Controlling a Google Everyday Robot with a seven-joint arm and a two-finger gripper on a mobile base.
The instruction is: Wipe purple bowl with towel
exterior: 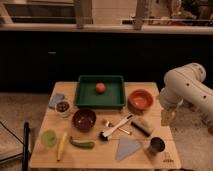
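- Purple-brown and round, the purple bowl (84, 120) sits upright left of centre on the wooden table (100, 159), just in front of the green tray (82, 95).
- The grey towel (128, 148), folded to a triangle, lies near the front edge between the brush (114, 129) and the metal cup (156, 146), apart from the bowl.
- The gripper (167, 118) hangs below the white arm (185, 87) at the table's right edge, well apart from both. I cannot tell whether it is released or clenched.
- The step in hand, as I judge it, is fetching the towel: descend on its middle, clear of cup and brush, and pinch a fold.
- Then lift it over the brush, press lightly inside the bowl and sweep round the wall. A hard push may slide the bowl.
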